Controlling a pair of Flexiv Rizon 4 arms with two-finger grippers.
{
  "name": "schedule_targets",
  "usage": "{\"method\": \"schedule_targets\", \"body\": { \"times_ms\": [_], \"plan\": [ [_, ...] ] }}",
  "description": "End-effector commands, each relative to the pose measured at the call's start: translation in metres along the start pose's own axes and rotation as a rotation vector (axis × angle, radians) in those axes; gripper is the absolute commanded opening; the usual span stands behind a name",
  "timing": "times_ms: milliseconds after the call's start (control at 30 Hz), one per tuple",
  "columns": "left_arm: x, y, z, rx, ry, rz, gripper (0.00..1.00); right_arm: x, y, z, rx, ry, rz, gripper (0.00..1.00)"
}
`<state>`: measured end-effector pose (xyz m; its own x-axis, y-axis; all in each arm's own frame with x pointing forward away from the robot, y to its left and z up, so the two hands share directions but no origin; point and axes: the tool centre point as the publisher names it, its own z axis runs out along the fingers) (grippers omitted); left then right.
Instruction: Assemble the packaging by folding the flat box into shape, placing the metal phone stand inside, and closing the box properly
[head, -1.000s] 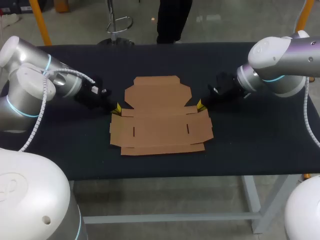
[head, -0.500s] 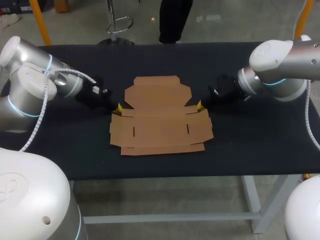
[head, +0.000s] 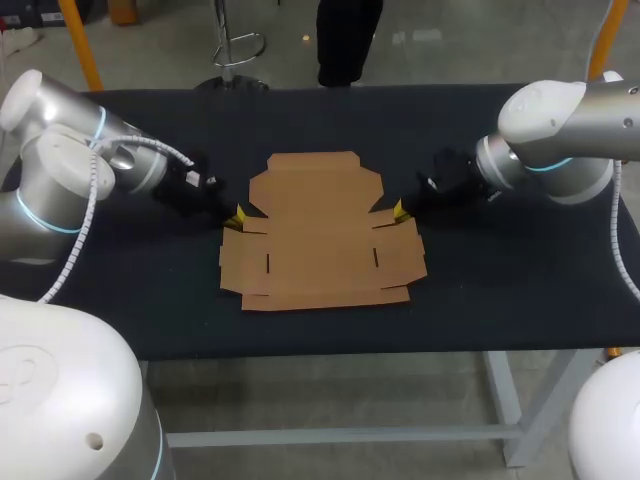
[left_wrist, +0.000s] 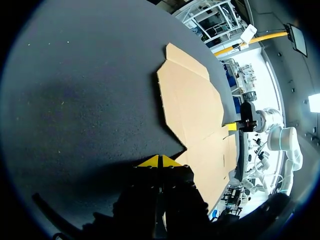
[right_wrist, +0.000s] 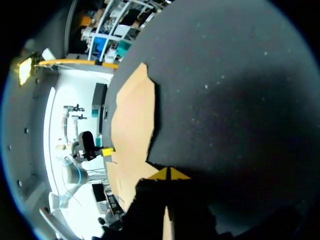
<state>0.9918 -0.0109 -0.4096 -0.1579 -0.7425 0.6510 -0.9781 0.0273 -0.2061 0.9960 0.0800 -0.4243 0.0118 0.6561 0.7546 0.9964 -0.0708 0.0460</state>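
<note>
**Fold step not started: both tools parked at the box's side notches**

The flat box (head: 320, 245) is laid unfolded in the middle of the bench (head: 500, 290). All panels are down and none is raised.

The left tool (left_wrist: 160, 161) is set at the notch on the box's left side, where the far panel meets the wider near part. Its yellow tips are pressed together with a small cardboard tab held between them.

The right tool (right_wrist: 169, 174) is mirrored at the right-side notch. Its tips are also together, with the small cardboard tab clamped between them.

Both tools are held low over the bench.

The metal phone stand is not seen in any view.

Step in hand, as judged, is the first one: forming the box. Loading and closing are untouched.

What the next move is judged to call for:
- The side edges need to be lifted on both sides at once, so the sheet is not shoved sideways.
- The closed tips already pinch the small tabs on both sides.
- Thin card flat on the bench is likely to be slid rather than raised, so even pressure from both sides is called for.
</note>
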Motion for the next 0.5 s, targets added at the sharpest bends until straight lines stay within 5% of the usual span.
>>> {"method": "schedule_targets", "body": {
  "times_ms": [33,500],
  "plan": [
    [0.0036,0.0009,0.0006,-0.001,-0.010,0.000,0.00,-0.0015,0.0020,0.0013,0.004,0.005,0.001,0.00],
    [0.0106,0.0025,-0.0024,0.018,-0.040,0.002,0.00,0.0069,0.0020,0.0006,-0.008,-0.009,-0.014,0.00]
  ]
}}
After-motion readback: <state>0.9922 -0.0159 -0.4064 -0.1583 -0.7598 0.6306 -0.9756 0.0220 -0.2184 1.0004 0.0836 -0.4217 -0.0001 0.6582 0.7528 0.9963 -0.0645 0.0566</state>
